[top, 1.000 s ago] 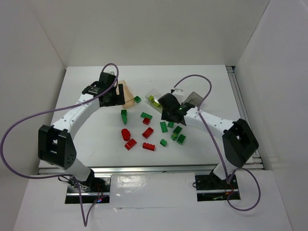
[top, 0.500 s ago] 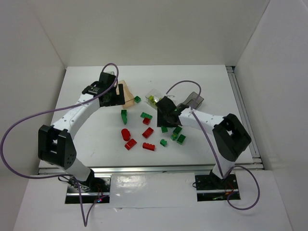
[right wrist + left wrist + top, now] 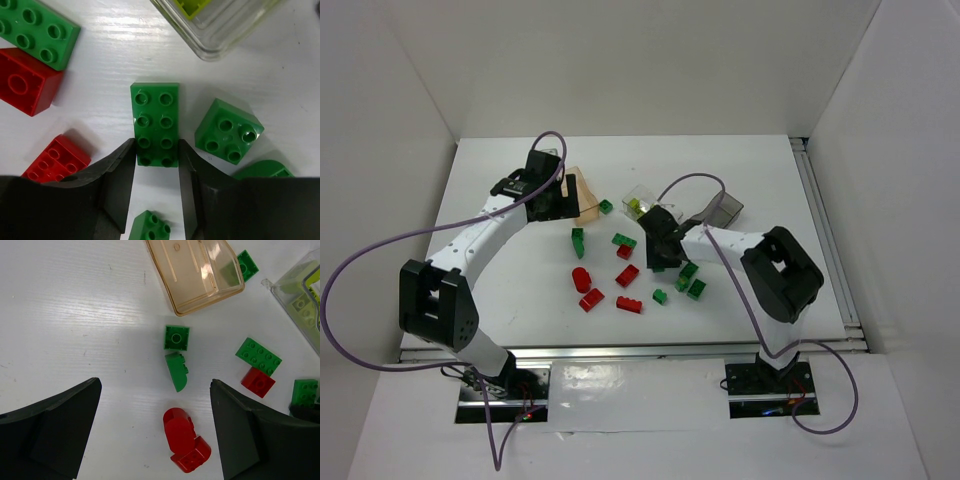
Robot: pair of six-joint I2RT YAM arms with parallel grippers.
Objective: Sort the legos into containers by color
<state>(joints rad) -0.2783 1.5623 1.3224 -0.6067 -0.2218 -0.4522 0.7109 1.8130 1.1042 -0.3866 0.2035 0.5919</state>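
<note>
My right gripper [image 3: 156, 147] is shut on a dark green two-by-four brick [image 3: 155, 117] that lies on the table; both fingers touch its sides. In the top view this gripper [image 3: 660, 260] sits amid the scattered bricks. My left gripper [image 3: 154, 385] is wide open and empty above bare table, near the peach container [image 3: 200, 270]. The clear container [image 3: 220, 25] holds yellow-green bricks [image 3: 195, 7]. The smoky grey container [image 3: 722, 207] stands to the right of the clear one [image 3: 642, 203].
Loose red bricks [image 3: 627, 275] and green bricks [image 3: 696, 289] lie mid-table. A green square brick [image 3: 228, 131] sits just right of my right finger, a red one [image 3: 56, 157] just left. A green rounded brick [image 3: 176, 370] lies near my left gripper.
My right arm has swung left and lowered, and its gripper now straddles the green two-by-four brick. The left arm has not moved.
</note>
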